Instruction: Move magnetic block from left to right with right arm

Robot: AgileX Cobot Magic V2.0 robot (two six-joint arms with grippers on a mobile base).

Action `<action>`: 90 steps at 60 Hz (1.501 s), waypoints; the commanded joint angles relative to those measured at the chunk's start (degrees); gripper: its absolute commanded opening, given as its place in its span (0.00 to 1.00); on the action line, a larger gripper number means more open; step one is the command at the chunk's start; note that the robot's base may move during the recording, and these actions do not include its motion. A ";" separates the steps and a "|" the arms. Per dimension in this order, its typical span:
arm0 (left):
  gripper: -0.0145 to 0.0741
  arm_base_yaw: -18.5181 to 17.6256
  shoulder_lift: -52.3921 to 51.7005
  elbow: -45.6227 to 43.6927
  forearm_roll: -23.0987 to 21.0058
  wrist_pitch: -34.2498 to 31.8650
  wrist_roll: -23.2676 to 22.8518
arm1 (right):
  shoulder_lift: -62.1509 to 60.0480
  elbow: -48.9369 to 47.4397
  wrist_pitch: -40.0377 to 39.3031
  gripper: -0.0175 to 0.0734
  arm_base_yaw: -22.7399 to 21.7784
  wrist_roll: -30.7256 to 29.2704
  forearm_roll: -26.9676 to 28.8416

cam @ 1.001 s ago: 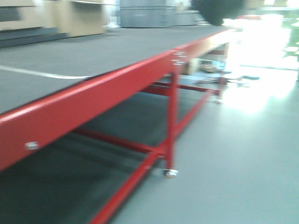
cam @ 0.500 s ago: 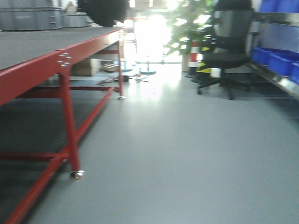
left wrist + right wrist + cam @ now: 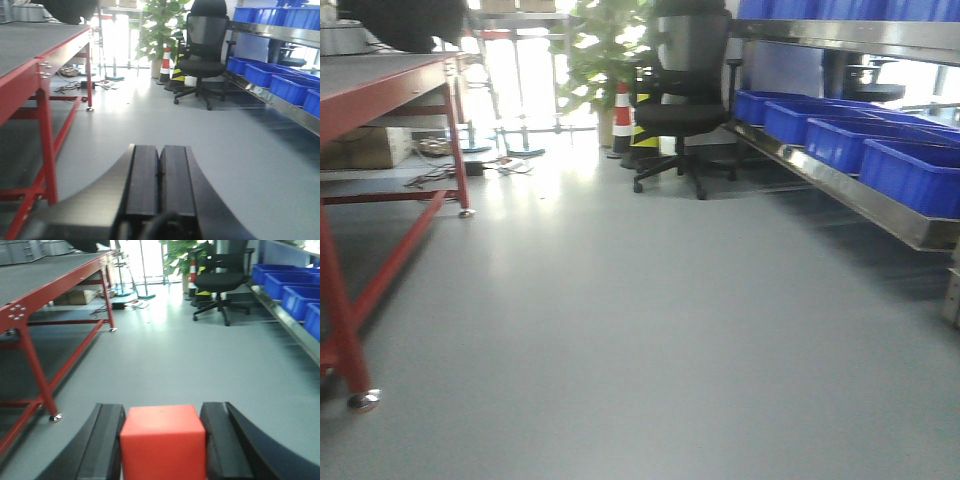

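While the front view is a bit blurry, a red-framed table (image 3: 345, 95) is seen at the left, then what looks like a striped traffic cone (image 3: 622, 112), a black office chair (image 3: 682, 90) and blue bins (image 3: 880, 150) at the right. The left gripper (image 3: 160, 165) is seen with fingers pressed together, nothing between. The magnetic block (image 3: 162, 445) is clamped between the right gripper (image 3: 162, 412) fingers, above the grey floor (image 3: 165, 355).

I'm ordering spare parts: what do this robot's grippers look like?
The left gripper and the right gripper are both plain black: flat rectangular fingers with smooth outer flanks curving away towards the base. No markings show. What looks like a dark cable loops behind the left one's fingers.
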 commanded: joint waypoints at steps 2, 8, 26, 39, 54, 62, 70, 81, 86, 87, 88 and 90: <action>0.03 -0.10 -0.85 0.59 0.00 -5.33 -0.38 | 1.06 -1.51 -5.00 0.37 -0.45 -0.47 -1.39; 0.03 -0.10 -0.85 0.59 0.00 -5.33 -0.38 | 1.06 -1.51 -5.00 0.37 -0.45 -0.47 -1.39; 0.03 0.01 -0.85 0.59 0.00 -5.33 -0.38 | 1.06 -1.51 -5.00 0.37 -0.45 -0.47 -1.39; 0.03 -0.86 -0.85 0.59 0.00 -5.33 -0.38 | 1.06 -1.51 -5.00 0.37 -0.45 -0.47 -1.39; 0.03 -2.56 -0.85 0.59 0.00 -5.33 -0.38 | 1.06 -1.51 -5.00 0.37 -0.45 -0.47 -1.39; 0.03 -3.07 -0.85 0.59 0.00 -5.33 -0.38 | 1.06 -1.51 -5.00 0.37 -0.45 -0.47 -1.39; 0.03 -3.07 -0.85 0.59 0.00 -5.33 -0.38 | 1.06 -1.51 -5.00 0.37 -0.45 -0.47 -1.39; 0.03 -3.07 -0.85 0.59 0.00 -5.33 -0.38 | 1.06 -1.51 -5.00 0.37 -0.45 -0.47 -1.39; 0.03 -3.07 -0.85 0.59 0.00 -5.33 -0.38 | 1.06 -1.51 -5.00 0.37 -0.45 -0.47 -1.39; 0.03 -3.07 -0.85 0.59 0.00 -5.33 -0.38 | 1.06 -1.51 -5.00 0.37 -0.45 -0.47 -1.39; 0.03 -3.07 -0.85 0.59 0.00 -5.33 -0.38 | 1.06 -1.51 -5.00 0.37 -0.45 -0.47 -1.39; 0.03 -3.07 -0.85 0.59 0.00 -5.33 -0.38 | 1.06 -1.51 -5.00 0.37 -0.45 -0.47 -1.39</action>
